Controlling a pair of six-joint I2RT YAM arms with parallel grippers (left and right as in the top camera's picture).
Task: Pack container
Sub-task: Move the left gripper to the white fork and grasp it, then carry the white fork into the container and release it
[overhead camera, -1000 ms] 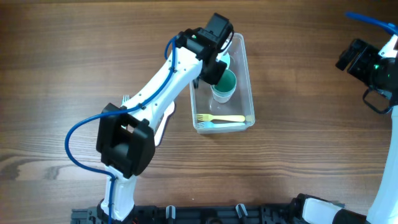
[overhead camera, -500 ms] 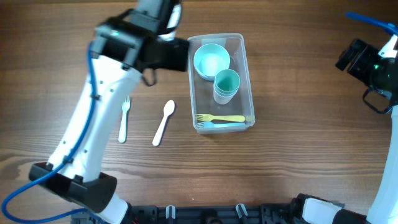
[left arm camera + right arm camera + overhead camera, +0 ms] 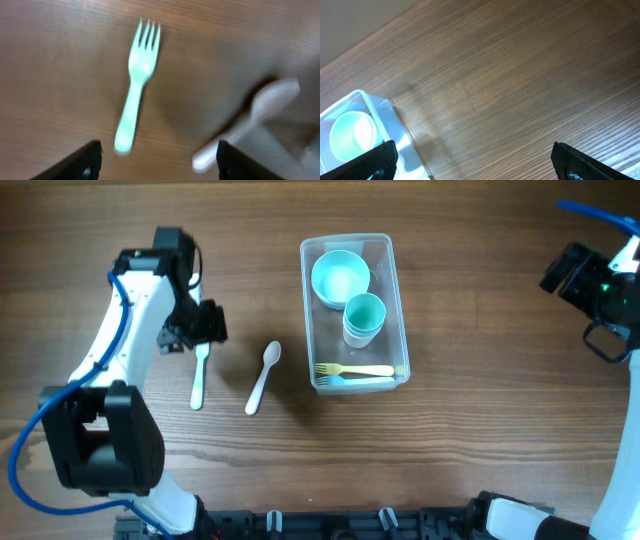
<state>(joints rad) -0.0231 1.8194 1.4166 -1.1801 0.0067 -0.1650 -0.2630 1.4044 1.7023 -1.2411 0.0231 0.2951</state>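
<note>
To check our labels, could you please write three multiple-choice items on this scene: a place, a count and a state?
1. Where is the white plastic spoon?
A. in the clear rectangular plastic container
B. on the table, between the pale green plastic fork and the container
C. in a gripper
2. How many forks lie in the container?
A. none
B. four
C. two
3. The left gripper is:
A. open and empty
B. shut on the fork
C. shut on the spoon
1 B: it lies on bare wood. 2 C: a yellow fork and a blue fork. 3 A: its jaws stand wide apart.
</note>
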